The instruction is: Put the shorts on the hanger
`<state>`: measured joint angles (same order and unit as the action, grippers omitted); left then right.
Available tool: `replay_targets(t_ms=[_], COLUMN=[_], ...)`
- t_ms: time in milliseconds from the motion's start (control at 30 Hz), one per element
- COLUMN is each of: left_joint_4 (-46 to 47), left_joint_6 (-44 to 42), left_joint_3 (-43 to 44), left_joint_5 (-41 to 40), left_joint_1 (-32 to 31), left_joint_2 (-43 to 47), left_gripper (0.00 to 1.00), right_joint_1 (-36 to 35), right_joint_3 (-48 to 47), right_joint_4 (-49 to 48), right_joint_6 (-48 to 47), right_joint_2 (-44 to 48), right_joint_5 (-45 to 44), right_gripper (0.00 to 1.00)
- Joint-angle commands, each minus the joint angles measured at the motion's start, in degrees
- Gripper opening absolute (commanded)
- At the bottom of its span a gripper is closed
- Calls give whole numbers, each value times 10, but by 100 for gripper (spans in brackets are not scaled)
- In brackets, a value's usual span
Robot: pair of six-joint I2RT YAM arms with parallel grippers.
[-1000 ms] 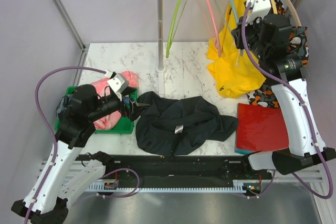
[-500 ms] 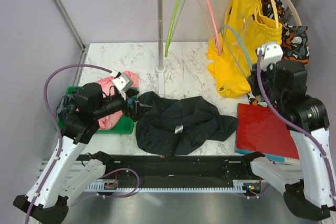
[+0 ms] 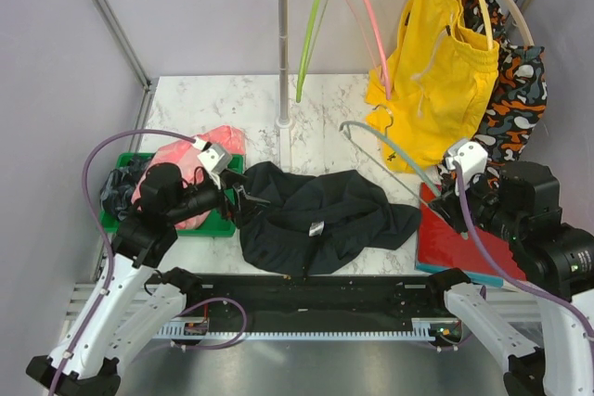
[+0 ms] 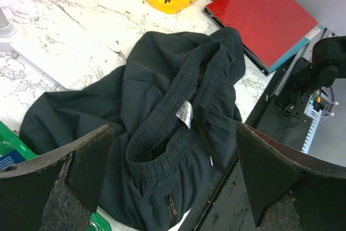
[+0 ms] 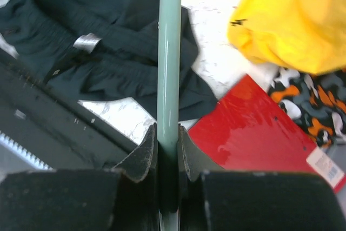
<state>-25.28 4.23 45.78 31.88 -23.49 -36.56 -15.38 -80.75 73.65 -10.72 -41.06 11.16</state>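
Nearest the arm bases, the shorts (image 3: 316, 203) lie crumpled on the marble table (image 3: 186, 104), waistband open and the small white label (image 4: 185, 113) showing inside it. The left fingers (image 3: 239, 201) are spread wide at the left edge of the shorts and grip nothing. They do not touch the fabric.

To the right, the right fingers (image 3: 442, 198) are pressed together on one arm of the hanger (image 3: 408, 166). It is held in the air, clear of the shorts. Its pale curve runs up and to the left, over the table's far-right part. Under this arm a red folder (image 4: 265, 17) lies flat, just beside the right edge of the shorts.

At the left, a green tray (image 3: 219, 221) holds a pink garment (image 3: 190, 157).

Farther back, a yellow garment (image 3: 441, 67) and an orange-black patterned garment (image 3: 515, 90) hang from a rail. A lime green hanger (image 3: 311, 34) and a pink hanger (image 3: 367, 20) hang beside them.
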Motion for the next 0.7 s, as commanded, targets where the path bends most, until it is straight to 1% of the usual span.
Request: replay_targets(t_ms=[0,33,67,100,167,200,233,267,367,433,467,533,567,600,667], left_joint_4=[3,0,-13,-28,-74,-77,-77,-86,-107,-114,-118,-138,-153,-172,-172], left_joint_6=[3,-20,-37,-105,-179,-208,-214,-222,-262,-276,-286,-315,-346,-357,-350], left_joint_3=[15,18,22,26,37,36,40,44,64,68,67,68,67,66,61], left_joint_5=[20,24,33,84,166,163,153,142,152,151,147,149,157,162,149], left_joint_1=[4,4,4,4,3,4,4,4,4,4,4,4,3,3,3], left_joint_2=[23,25,32,32,29,28,25,18,5,3,3,-4,-9,-16,-37], left_gripper=[99,100,100,100,100,100,100,100,100,100,100,100,100,100,100], right_joint_1=[0,0,1,0,0,0,0,0,0,0,1,0,0,1,0], right_joint_3=[-34,-34,-29,-27,-23,-23,-23,-22,-20,-16,-14,-9,-6,-3,9], right_joint_4=[63,75,80,82,81,78,79,84,100,99,100,99,98,99,100], right_joint_6=[-148,-192,-208,-226,-265,-270,-282,-293,-349,-374,-400,-418,-428,-436,-436], right_joint_2=[-12,-13,-14,-16,-23,-34,-41,-49,-77,-79,-75,-69,-67,-66,-68], right_joint_5=[176,216,227,240,291,309,343,356,383,395,408,417,424,428,435], right_gripper=[0,0,0,0,0,0,0,0,0,0,2,6,10,13,24])
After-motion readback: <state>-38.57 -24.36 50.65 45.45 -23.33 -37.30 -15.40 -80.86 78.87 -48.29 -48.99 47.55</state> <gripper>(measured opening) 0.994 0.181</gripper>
